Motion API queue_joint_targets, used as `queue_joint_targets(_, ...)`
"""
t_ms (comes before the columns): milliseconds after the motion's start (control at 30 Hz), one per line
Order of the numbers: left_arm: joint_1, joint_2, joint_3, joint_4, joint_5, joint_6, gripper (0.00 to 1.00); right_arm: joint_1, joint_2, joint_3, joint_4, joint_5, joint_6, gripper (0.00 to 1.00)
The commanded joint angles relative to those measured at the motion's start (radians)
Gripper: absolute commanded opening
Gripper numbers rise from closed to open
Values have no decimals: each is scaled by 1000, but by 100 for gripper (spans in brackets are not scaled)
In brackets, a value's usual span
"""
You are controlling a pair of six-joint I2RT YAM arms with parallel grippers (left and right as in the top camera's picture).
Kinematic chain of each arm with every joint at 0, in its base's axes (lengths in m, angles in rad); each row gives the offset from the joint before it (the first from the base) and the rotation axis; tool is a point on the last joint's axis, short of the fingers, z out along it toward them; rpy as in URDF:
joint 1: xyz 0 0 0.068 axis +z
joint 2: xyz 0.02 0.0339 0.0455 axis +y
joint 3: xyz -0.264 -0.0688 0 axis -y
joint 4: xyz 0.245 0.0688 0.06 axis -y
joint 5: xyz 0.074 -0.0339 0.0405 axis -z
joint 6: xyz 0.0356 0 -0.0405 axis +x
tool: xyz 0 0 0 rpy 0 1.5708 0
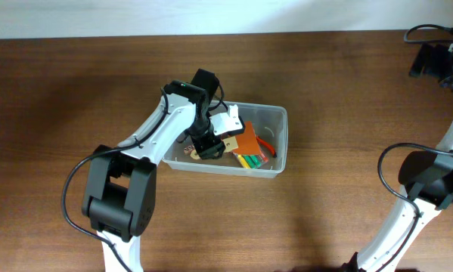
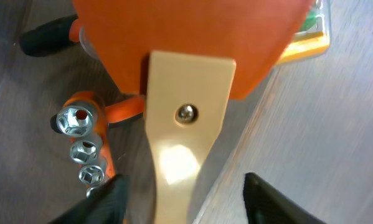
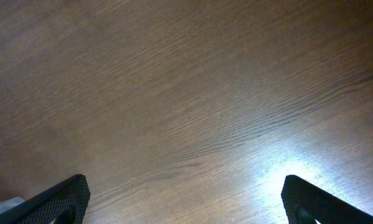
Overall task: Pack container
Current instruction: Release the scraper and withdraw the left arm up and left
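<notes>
A clear plastic container (image 1: 280,136) sits mid-table. In it lie an orange spatula (image 1: 249,140) with a pale wooden handle (image 2: 186,106), an orange socket rail with metal sockets (image 2: 81,144), and green and yellow sticks (image 1: 250,160). My left gripper (image 1: 209,146) is down inside the container's left half. In the left wrist view its fingers (image 2: 183,190) are open on either side of the spatula handle, with gaps on both sides. My right gripper (image 3: 186,193) is open and empty above bare wood, at the far right back in the overhead view (image 1: 438,62).
A black-and-orange tool handle (image 2: 46,36) lies in the container beside the spatula. The container's near wall (image 2: 311,124) runs close to the left fingers. My right arm's black cables (image 1: 426,32) are at the table's back right corner.
</notes>
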Motion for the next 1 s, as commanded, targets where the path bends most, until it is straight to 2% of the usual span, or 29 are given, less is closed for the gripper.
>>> queue_joint_targets(0, 2, 6, 6, -4, 1, -5, 65, 0, -8, 19, 0, -2, 9, 99)
queue_joint_targets(167, 2, -13, 89, -30, 11, -16, 65, 0, -8, 19, 0, -2, 9, 99)
queue_joint_targets(333, 6, -27, 277, -100, 9, -16, 65, 0, -8, 19, 0, -2, 9, 99)
queue_joint_targets(467, 35, -30, 441, -117, -49, -95, 65, 0, -8, 19, 0, -2, 9, 99)
queue_joint_targets(600, 115, -30, 544, -76, -240, -322, 65, 0, -8, 19, 0, -2, 9, 99)
queue_joint_targets(733, 235, -30, 558, -67, -451, -690, 65, 0, -8, 19, 0, -2, 9, 99)
queue_joint_targets(833, 344, -30, 557, -63, -421, -790, 65, 0, -8, 19, 0, -2, 9, 99)
queue_joint_targets(967, 458, -30, 557, -50, -357, -803, 66, 0, -8, 19, 0, -1, 9, 99)
